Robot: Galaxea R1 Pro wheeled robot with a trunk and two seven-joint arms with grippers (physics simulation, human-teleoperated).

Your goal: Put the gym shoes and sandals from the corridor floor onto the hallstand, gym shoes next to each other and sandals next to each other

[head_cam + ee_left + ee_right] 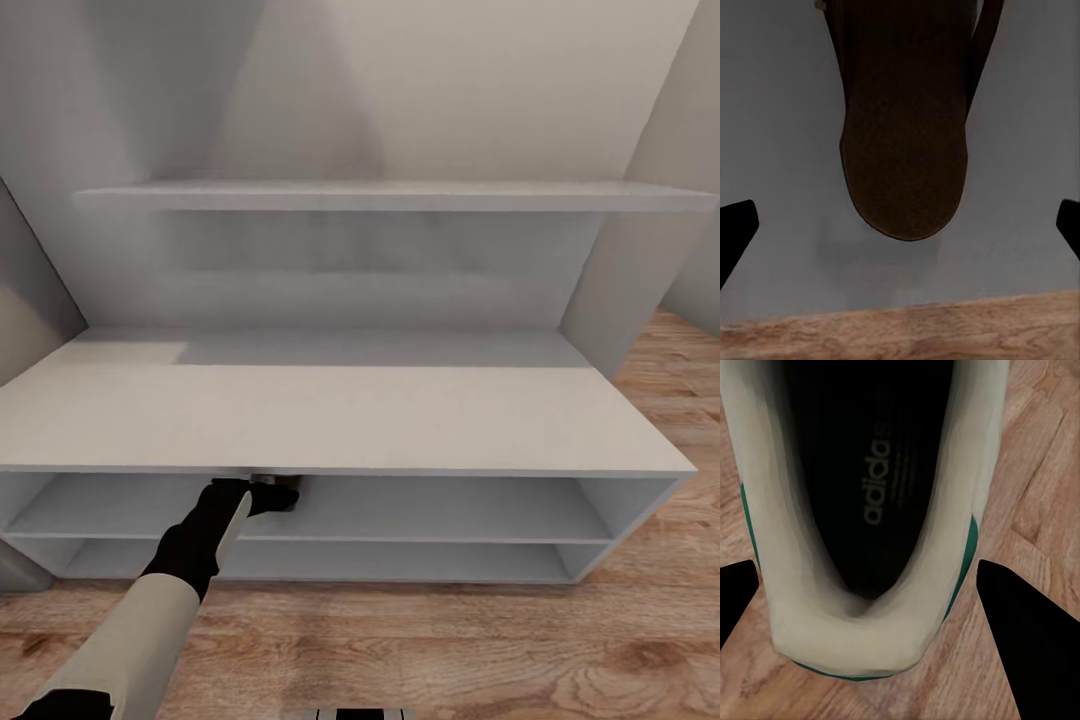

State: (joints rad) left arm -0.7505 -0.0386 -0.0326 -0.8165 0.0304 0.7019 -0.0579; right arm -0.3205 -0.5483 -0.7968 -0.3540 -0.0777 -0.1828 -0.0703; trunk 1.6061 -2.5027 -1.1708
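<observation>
In the head view the hallstand (340,415) spans the frame, its pale bench surface across the middle, one wall shelf (390,195) above toward twelve o'clock, and two long open shelves beneath the bench. The corridor floor (450,640) runs along six o'clock and up the edge at three o'clock. The left arm (165,600) rises from about seven o'clock and reaches into the upper open shelf, where the left gripper (272,494) sits just under the bench edge with a dark brown shape at its tip. In the left wrist view a sandal (904,127) lies sole-up or end-on against the grey shelf board, dark brown, with straps along its sides; the two black fingers (736,229) stand wide apart at either side, well clear of the sandal and gripping nothing. A strip of wood-grain floor shows beyond the board's edge. In the right wrist view a gym shoe (866,510) is held above the plank floor, seen from above its heel, white collar, green trim, dark insole with lettering. The right gripper (870,619) has its black fingers closed on either side of the heel, holding the shoe.
</observation>
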